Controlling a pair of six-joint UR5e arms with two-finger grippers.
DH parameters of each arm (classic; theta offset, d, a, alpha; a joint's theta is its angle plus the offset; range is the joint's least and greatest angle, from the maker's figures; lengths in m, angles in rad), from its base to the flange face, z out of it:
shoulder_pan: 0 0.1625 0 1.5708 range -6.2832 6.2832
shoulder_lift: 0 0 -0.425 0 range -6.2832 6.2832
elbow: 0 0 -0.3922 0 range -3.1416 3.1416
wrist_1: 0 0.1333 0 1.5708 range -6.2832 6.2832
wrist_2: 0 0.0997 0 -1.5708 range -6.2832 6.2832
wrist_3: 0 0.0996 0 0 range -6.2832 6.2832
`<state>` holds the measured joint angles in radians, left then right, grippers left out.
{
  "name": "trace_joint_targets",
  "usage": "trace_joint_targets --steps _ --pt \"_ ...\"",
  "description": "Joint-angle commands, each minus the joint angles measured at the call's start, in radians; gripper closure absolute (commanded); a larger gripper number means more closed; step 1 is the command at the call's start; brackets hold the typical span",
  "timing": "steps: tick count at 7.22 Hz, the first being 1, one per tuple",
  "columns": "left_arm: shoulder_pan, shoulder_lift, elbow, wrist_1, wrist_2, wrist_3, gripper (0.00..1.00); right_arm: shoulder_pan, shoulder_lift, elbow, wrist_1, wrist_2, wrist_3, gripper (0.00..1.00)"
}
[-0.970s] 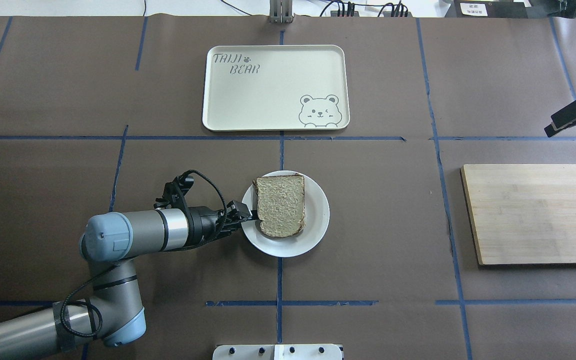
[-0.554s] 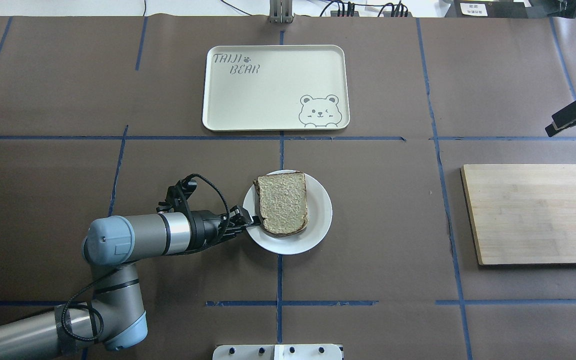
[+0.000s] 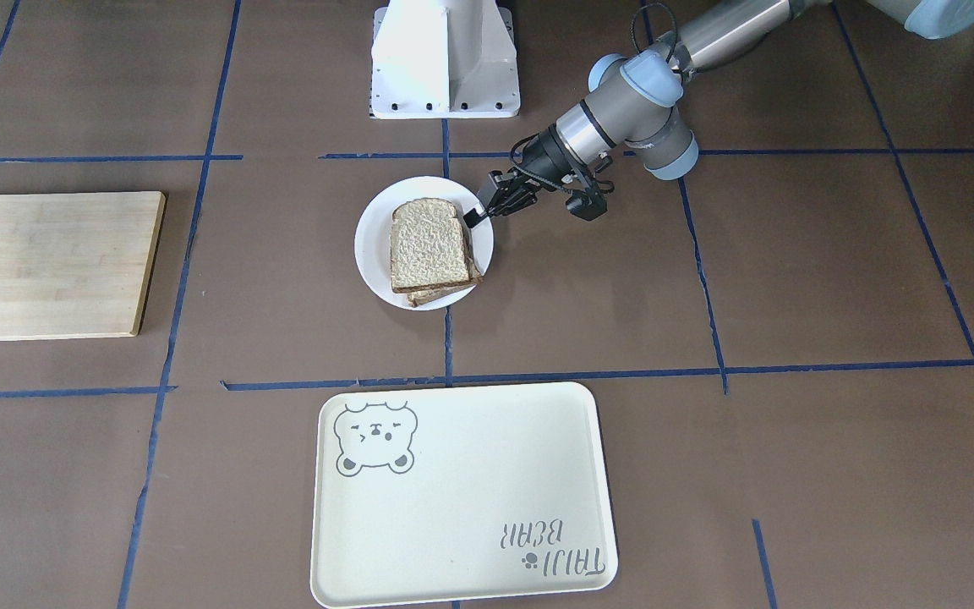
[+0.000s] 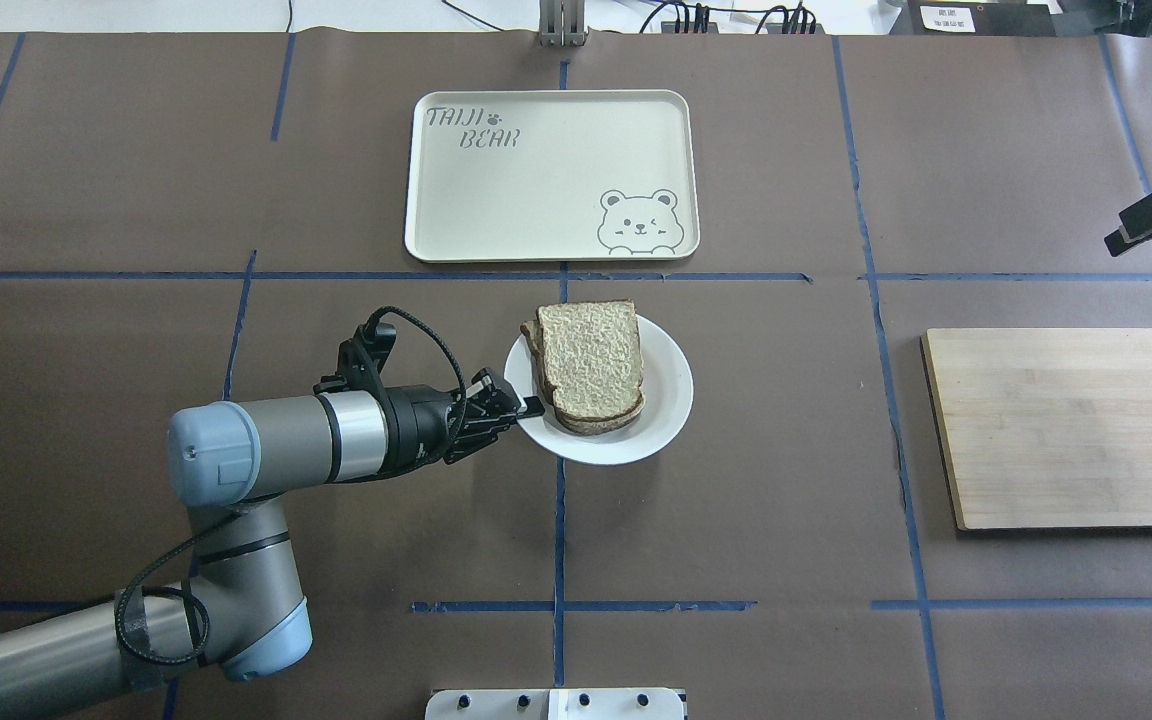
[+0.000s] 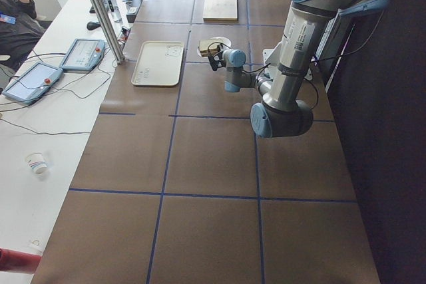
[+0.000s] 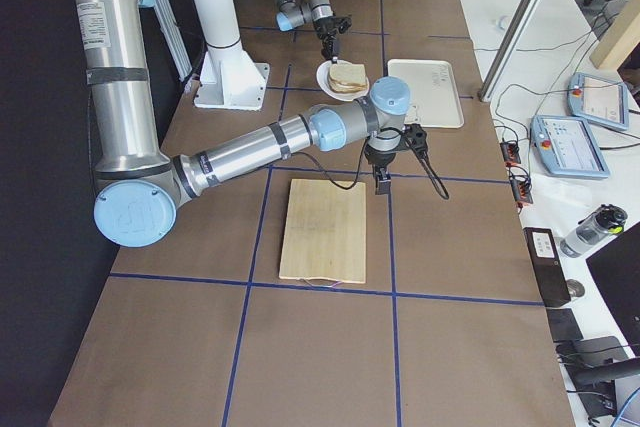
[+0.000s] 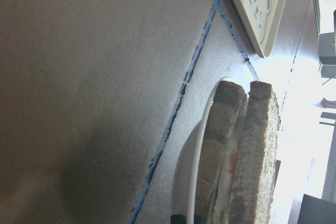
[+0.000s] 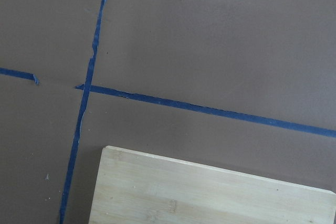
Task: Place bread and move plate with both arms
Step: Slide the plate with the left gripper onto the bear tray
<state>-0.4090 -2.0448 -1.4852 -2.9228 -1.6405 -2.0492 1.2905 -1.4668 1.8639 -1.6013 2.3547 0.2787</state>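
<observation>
The white plate (image 4: 668, 402) sits near the table's middle, just short of the tray. The bread (image 4: 591, 362) lies on it, stacked on a second slice whose edge shows below it in the front view (image 3: 432, 294). My left gripper (image 4: 528, 407) is shut on the plate's left rim, as also shows in the front view (image 3: 477, 216). The left wrist view shows the plate rim (image 7: 188, 167) and both slices edge-on (image 7: 258, 145). My right gripper (image 4: 1151, 222) hovers at the far right beyond the board. I cannot tell whether it is open.
The cream bear tray (image 4: 456, 200) lies just beyond the plate. A bamboo cutting board (image 4: 1066, 425) lies at the right, bare. The white pedestal base (image 3: 445, 59) stands at the robot's side.
My left gripper has carried the plate with the bread away from the robot and a little right, toward the tray. My right gripper has drifted farther back at the right edge.
</observation>
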Motion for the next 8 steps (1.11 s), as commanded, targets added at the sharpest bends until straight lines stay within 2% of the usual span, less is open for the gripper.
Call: trace_joint_targets --steps 1,2,3,4,6,7,8 --pt "-0.080 -0.046 0.006 0.008 0.048 -0.054 1.00 0.020 -0.003 -0.003 0.001 -0.017 -0.010 0.00" --pt "-0.111 -0.087 0.058 0.033 0.129 -0.055 1.00 0.026 -0.016 -0.005 0.000 -0.028 -0.025 0.00" --pt "-0.147 -0.148 0.153 0.078 0.161 -0.057 1.00 0.039 -0.024 -0.017 0.000 -0.028 -0.061 0.00" --pt "-0.212 -0.203 0.257 0.100 0.163 -0.134 1.00 0.061 -0.024 -0.017 -0.011 -0.026 -0.116 0.00" --pt "-0.232 -0.317 0.458 0.105 0.195 -0.205 1.00 0.093 -0.049 -0.025 -0.014 -0.025 -0.202 0.00" --pt "-0.232 -0.366 0.559 0.108 0.206 -0.301 0.98 0.093 -0.059 -0.025 -0.011 -0.026 -0.205 0.00" --pt "-0.229 -0.373 0.572 0.108 0.202 -0.308 0.98 0.093 -0.060 -0.026 -0.011 -0.028 -0.205 0.00"
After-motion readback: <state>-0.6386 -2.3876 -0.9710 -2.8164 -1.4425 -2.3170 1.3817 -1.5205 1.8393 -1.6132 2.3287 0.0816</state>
